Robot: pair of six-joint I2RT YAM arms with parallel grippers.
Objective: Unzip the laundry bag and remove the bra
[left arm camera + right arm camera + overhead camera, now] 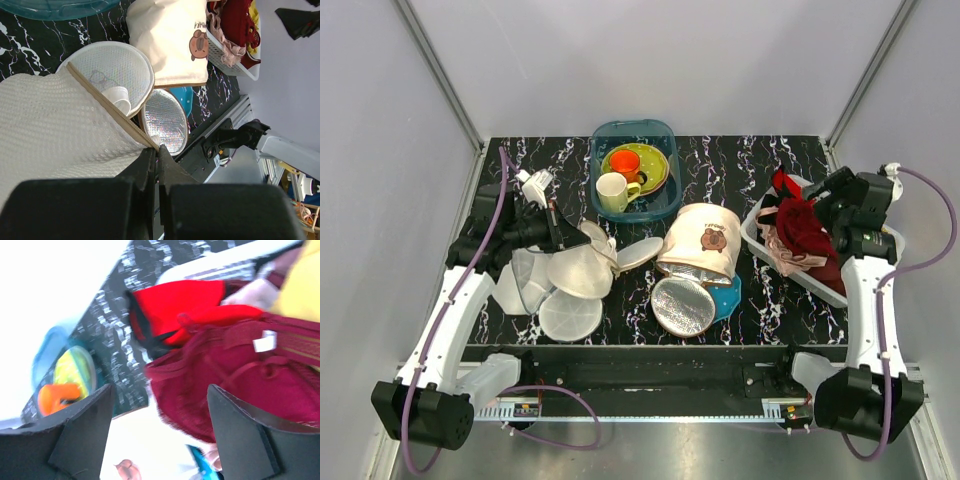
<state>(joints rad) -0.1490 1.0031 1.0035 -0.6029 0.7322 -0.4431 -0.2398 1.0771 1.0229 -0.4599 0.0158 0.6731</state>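
The white mesh laundry bag (582, 270) lies open at the left of the table. My left gripper (558, 232) is shut on its beige zip edge (115, 112); the fingertips (158, 150) pinch the tape's end. The mesh body (55, 125) bulges to the left and its round face (117, 67) stands open. No drawing shows clearly on the mesh bag. The dark red bra (808, 228) lies in the white basket (752, 228) at the right. My right gripper (825, 208) hovers open over it. In the blurred right wrist view the bra (240, 375) lies just ahead of the open gripper (160, 390).
More white round mesh pieces (570, 315) lie near the bag. A cream cylindrical bag (705, 240) with its silver lid (682, 305) sits mid-table. A blue tub (660, 135) with dishes stands at the back. A bright red garment (185, 310) and a pale pink one (782, 250) share the basket.
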